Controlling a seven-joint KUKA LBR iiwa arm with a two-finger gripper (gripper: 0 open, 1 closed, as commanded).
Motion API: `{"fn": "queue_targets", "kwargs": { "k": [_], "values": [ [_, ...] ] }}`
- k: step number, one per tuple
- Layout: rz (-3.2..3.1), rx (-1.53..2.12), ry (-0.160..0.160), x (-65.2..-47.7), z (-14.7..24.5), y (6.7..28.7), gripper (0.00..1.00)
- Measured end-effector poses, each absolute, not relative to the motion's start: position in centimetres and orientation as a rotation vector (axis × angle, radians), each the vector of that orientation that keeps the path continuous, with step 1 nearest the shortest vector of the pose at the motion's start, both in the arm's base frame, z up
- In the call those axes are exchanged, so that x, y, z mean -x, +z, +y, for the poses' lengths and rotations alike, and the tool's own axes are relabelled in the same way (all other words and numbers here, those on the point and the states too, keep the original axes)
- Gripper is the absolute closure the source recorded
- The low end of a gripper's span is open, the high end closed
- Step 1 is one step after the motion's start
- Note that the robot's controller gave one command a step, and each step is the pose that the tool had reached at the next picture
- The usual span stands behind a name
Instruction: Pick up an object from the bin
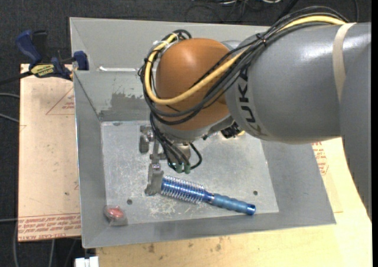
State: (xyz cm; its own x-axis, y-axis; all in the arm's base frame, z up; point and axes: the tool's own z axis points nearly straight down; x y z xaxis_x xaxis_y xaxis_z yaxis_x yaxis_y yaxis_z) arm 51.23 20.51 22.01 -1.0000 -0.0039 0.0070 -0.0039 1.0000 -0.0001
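hand [155,184] low in bin [124,159], blue hairbrush [201,195] just beside it, open or closed unclear

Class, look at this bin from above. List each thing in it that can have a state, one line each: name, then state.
Blue brush: lying flat on the floor of the bin, bristle end towards the view's left, not lifted.
Small pink thing: lying in the view's lower left corner, apart from the brush.
Hand: low in the bin, its tip at the brush's bristle end.
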Motion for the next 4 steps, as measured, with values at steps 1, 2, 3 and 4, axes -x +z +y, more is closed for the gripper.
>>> {"fn": "queue_targets", "kwargs": {
  "k": [1, 2, 3, 4],
  "values": [
    [-3.133, 0.119, 0.006, -52.5, 11.8, 15.6, 0.0],
    [-3.134, 0.095, 0.003, -50.9, 8.4, 10.6, 0.0],
    [-3.124, 0.303, -0.001, -48.6, 8.4, 10.8, 0.0],
    [-3.119, 0.429, -0.005, -48.1, 9.5, 7.0, 0.0]
  ]
}}
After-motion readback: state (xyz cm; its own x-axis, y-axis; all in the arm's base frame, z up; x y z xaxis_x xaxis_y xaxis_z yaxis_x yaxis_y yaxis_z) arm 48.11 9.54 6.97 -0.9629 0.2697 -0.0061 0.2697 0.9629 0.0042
